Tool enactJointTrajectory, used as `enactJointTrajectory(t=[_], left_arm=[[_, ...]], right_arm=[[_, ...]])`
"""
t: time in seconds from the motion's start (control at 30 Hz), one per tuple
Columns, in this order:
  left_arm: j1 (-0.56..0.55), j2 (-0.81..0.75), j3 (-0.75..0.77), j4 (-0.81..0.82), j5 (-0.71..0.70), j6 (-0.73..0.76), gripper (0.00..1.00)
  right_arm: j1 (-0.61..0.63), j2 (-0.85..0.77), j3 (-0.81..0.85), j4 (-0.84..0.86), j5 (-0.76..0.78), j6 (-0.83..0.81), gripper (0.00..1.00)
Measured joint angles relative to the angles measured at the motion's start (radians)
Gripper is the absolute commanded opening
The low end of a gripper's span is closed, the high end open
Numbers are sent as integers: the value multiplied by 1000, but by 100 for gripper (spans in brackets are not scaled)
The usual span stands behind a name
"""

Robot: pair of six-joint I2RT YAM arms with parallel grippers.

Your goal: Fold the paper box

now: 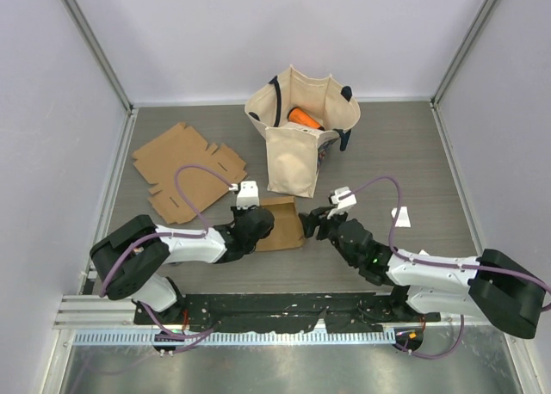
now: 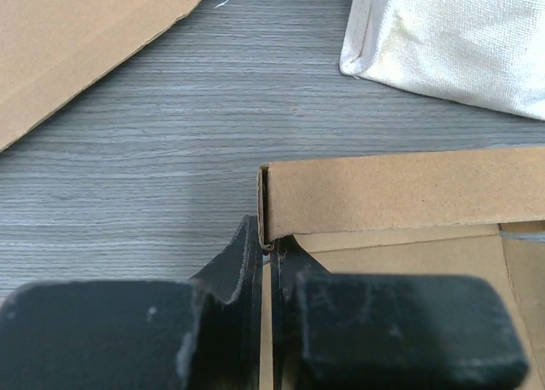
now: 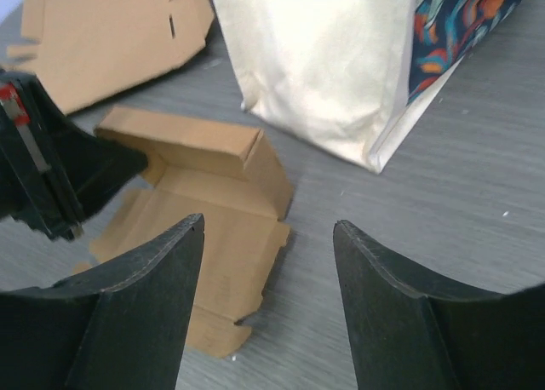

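The brown paper box (image 1: pixel 280 223) lies partly folded on the table between the two arms, its far wall standing up. It also shows in the left wrist view (image 2: pixel 400 198) and the right wrist view (image 3: pixel 204 211). My left gripper (image 1: pixel 258 224) is shut on the box's left wall, the cardboard edge pinched between the fingers (image 2: pixel 266 262). My right gripper (image 1: pixel 314 224) is open and empty just right of the box; in its own view (image 3: pixel 268 228) the box's right edge lies between and below the fingertips.
A cream canvas tote bag (image 1: pixel 300 132) with an orange object (image 1: pixel 303 118) inside stands just behind the box. A flat unfolded cardboard blank (image 1: pixel 185 170) lies at the back left. A small white scrap (image 1: pixel 401 215) lies to the right.
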Motion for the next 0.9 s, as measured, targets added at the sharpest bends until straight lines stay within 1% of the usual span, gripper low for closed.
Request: enactJointTrajectory(t=[0.1,0.13,0.17,0.2,0.23,0.27,0.3,0.33,0.37,0.47,0.53,0.63,0.7,0.73,0.8,0.83,0.9], left_arm=[[0,0,0,0,3,11,0],[0,0,0,0,4,13,0],[0,0,2,0,6,16,8],[0,0,3,-2,10,18,12],[0,0,3,-3,13,20,15],[1,0,4,-5,17,21,22],[1,-1,5,-6,22,22,27],[2,-3,6,-13,36,19,33],[2,-5,7,-25,51,14,46],[2,-24,10,-82,87,-7,61],[2,-62,10,-126,111,-18,66],[2,-192,-6,-196,152,-50,67],[2,-350,-31,-264,201,-72,66],[2,-412,-39,-288,217,-84,62],[2,-557,-56,-333,274,-104,58],[2,-619,-65,-349,309,-110,55],[3,-702,-82,-369,391,-116,52]], right_arm=[[-8,37,11,-40,-38,-16,65],[-8,64,21,-51,-41,-23,67],[-8,88,33,-63,-42,-24,71],[-8,116,53,-88,-38,-21,74],[-11,143,80,-120,-37,-11,75],[-17,162,105,-153,-41,4,77],[-24,172,127,-182,-47,16,78],[-41,181,161,-236,-68,46,78],[-61,189,196,-288,-92,80,78],[-116,186,261,-407,-183,178,80],[-147,160,254,-457,-249,227,80],[-207,109,222,-515,-401,288,78],[-244,95,196,-539,-504,320,77],[-254,95,185,-540,-534,327,74],[-262,103,154,-539,-602,343,73],[-263,116,142,-534,-631,349,70],[-268,142,123,-510,-672,364,68]])
